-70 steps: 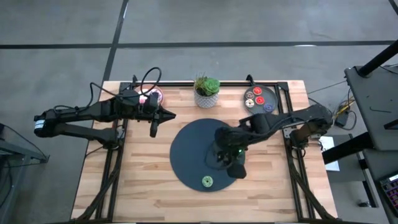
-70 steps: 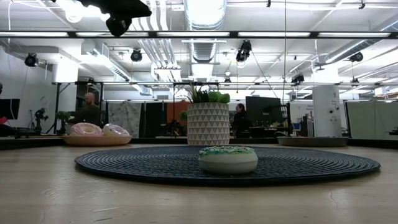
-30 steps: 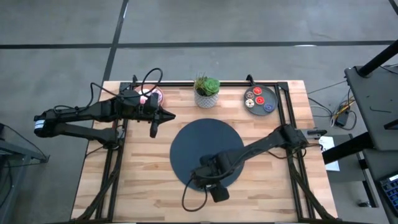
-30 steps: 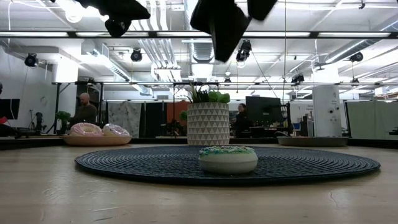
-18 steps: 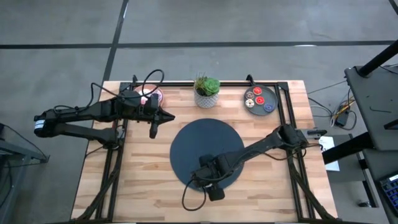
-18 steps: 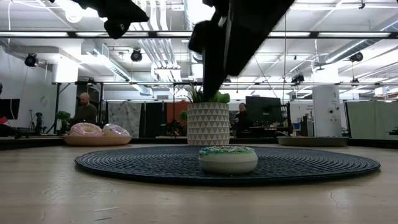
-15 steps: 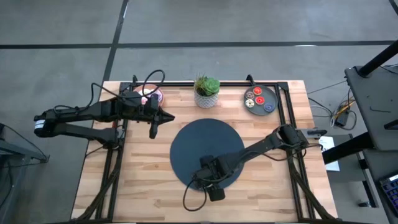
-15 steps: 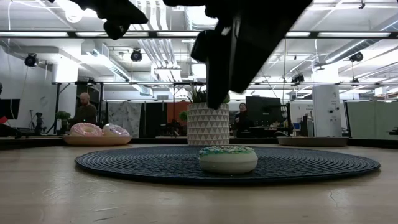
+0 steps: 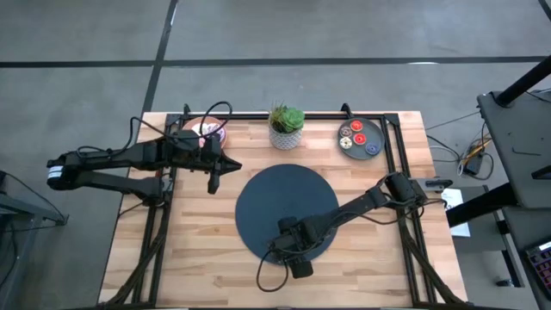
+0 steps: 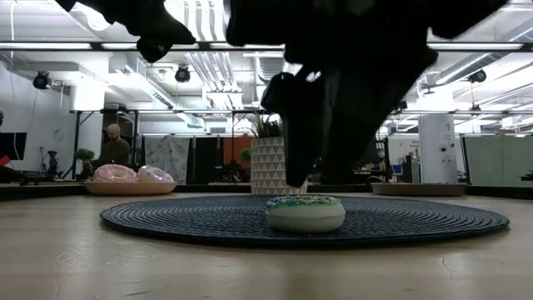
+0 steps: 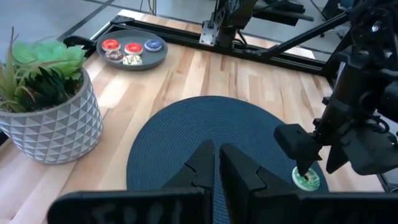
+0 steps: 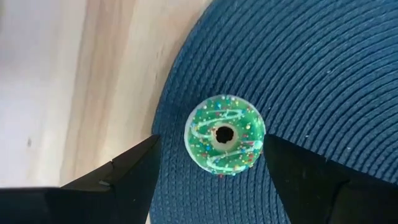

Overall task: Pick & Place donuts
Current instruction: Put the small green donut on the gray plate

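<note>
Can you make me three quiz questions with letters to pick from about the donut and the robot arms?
1. Where is the green donut?
A. on the dark round mat
B. in the plant pot
C. on the bare wood

2. How many red donuts lie on the grey plate?
A. none
B. two
C. five

3. How is the right pincer?
A. shut on the donut
B. open, one finger on each side of the donut
C. far away by the plant

Answers:
1 A: the right wrist view shows it on the mat's woven surface, near the edge.
2 B: the left wrist view shows two red rings there.
3 B: its dark fingers sit apart from the donut.

The left pincer waits above the table near the pink plate.
</note>
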### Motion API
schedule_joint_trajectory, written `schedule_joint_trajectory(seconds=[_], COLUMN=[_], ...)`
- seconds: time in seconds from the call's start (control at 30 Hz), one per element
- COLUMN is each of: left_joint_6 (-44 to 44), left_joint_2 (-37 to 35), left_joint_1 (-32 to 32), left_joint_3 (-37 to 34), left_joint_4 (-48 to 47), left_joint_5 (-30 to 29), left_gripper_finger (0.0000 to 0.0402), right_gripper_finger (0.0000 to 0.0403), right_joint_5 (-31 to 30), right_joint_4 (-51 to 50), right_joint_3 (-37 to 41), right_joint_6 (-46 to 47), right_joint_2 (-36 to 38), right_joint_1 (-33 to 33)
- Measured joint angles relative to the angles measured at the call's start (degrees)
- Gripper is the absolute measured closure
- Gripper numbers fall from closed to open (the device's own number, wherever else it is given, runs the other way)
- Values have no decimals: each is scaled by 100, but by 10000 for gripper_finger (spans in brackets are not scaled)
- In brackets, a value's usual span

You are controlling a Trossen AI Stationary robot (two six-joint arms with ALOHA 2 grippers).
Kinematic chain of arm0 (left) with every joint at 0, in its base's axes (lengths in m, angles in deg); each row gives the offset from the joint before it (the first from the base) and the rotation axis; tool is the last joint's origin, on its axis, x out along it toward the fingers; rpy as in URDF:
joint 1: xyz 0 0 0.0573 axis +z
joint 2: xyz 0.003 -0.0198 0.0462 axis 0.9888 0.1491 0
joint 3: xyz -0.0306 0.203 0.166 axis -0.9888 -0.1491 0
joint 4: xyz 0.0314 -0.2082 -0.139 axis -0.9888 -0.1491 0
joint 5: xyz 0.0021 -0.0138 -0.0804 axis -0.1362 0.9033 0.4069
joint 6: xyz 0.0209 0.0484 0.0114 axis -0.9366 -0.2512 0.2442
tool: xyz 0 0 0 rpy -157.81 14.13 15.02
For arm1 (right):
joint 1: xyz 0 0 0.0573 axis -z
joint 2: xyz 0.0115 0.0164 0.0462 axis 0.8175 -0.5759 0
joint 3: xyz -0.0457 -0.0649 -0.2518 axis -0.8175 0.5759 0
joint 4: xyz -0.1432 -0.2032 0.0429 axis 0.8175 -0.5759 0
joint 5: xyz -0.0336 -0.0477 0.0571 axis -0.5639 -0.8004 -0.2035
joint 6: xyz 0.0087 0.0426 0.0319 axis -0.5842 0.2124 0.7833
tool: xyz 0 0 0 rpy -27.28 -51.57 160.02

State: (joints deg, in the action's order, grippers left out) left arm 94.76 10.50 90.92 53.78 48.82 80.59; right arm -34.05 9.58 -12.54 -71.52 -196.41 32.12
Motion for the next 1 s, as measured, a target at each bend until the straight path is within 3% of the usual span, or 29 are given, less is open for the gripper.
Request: schedule_joint_trajectory(seconds=[1.0], left_joint_6=[9], left_joint_2=[0], left_joint_1=[0], left_joint_3=[-7], left_joint_4=[2], left_joint_5=[1], left_gripper_finger=[401], right_gripper_finger=[138], right_joint_5=[-299], right_joint_4=[646], right_joint_3=[460], right_joint_6=[-174], right_joint_2=[0], right_joint_1=[-52])
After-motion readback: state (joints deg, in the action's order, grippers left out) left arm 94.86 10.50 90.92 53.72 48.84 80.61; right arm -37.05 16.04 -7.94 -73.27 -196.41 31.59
